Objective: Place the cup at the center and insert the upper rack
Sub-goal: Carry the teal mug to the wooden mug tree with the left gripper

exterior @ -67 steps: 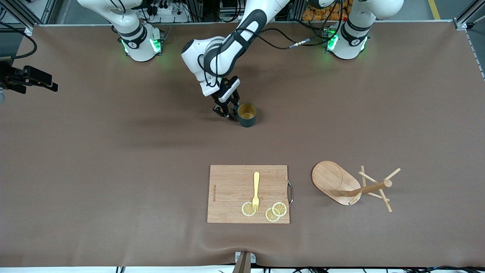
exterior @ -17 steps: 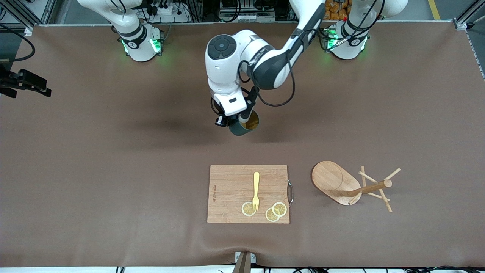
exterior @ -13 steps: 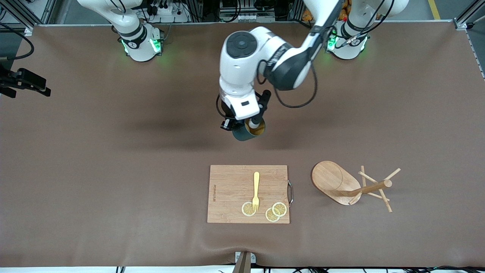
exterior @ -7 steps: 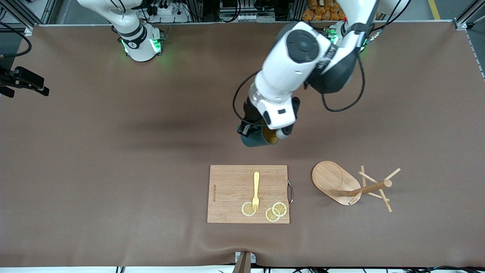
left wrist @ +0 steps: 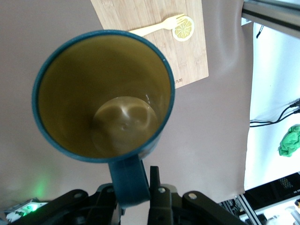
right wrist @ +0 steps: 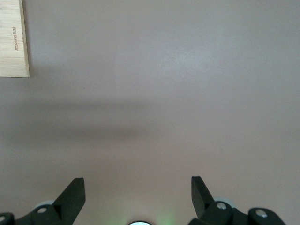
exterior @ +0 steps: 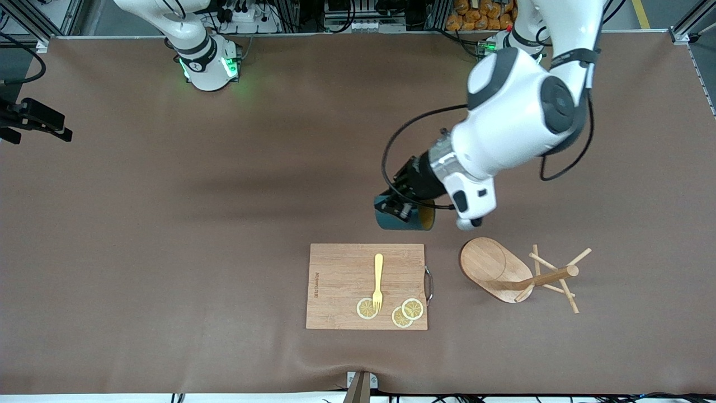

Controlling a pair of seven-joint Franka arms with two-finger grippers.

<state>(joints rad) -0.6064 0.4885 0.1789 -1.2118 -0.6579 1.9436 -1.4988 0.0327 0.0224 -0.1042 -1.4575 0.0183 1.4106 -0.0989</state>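
The left gripper (exterior: pixel 404 211) pinches the teal cup (exterior: pixel 404 218) by its handle, airborne high above the table. Such a thin grip could let it swing. The mug tree (exterior: pixel 517 274) stands upright nearby. The right gripper (right wrist: pixel 136 197) waits, spread.

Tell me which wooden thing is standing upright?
The mug tree, toward the left arm's end of the table. Its post stands up with the oval base flat on the table. The cutting board beside it just lies flat, carrying a fork and lemon slices.
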